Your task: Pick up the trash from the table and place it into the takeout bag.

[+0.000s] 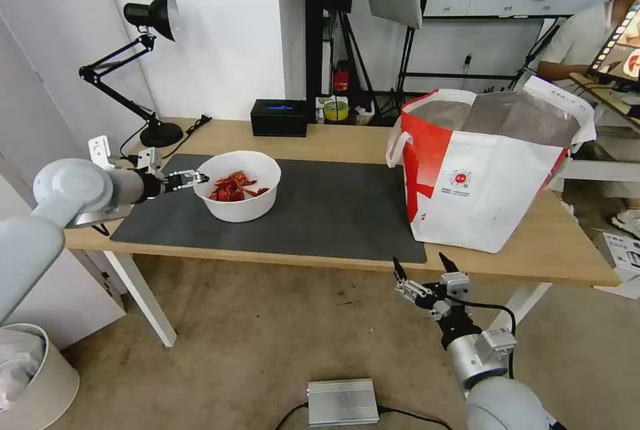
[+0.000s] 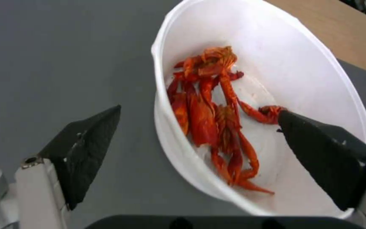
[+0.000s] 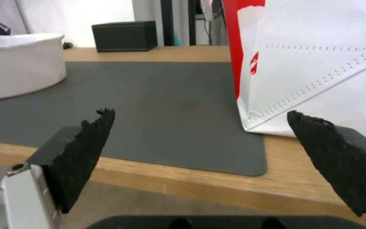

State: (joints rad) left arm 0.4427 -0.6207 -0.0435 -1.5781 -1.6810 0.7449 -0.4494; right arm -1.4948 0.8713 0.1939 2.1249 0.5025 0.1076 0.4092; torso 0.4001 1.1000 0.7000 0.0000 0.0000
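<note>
- Head view: the white bowl [image 1: 238, 187] of red shell scraps [image 1: 233, 187] sits on the dark mat [image 1: 320, 210] toward the left end of the worktop [image 1: 347, 140]. The left gripper [image 1: 189, 180] is level with the bowl's rim on its left side, jaws parted, tips right at the rim. The takeout bag [image 1: 480, 177] stands open-mouthed at the right end of the worktop, well apart from the bowl. The right gripper [image 1: 425, 269] hangs below the front edge of the worktop, near the bag's lower corner, jaws spread wide and holding nothing. A black box [image 1: 279, 117] and a desk lamp [image 1: 150, 70] stand along the back.
- Left wrist view: the gripper's jaws straddle the wall of the bowl [image 2: 276, 63], one finger over the mat [image 2: 43, 63] outside, the other inside by the shell scraps [image 2: 210, 108]. Nothing is clamped.
- Right wrist view: between wide jaws the mat [image 3: 157, 105] stretches ahead, the bowl [image 3: 17, 63] far off to one side, the bag [image 3: 318, 63] close on the other.
- Judgement: the step in hand is grasping the bowl by its rim. The next move calls for closing firmly on the thin wall, then lifting level so the scraps stay in, high enough to clear the bag's tall mouth.
</note>
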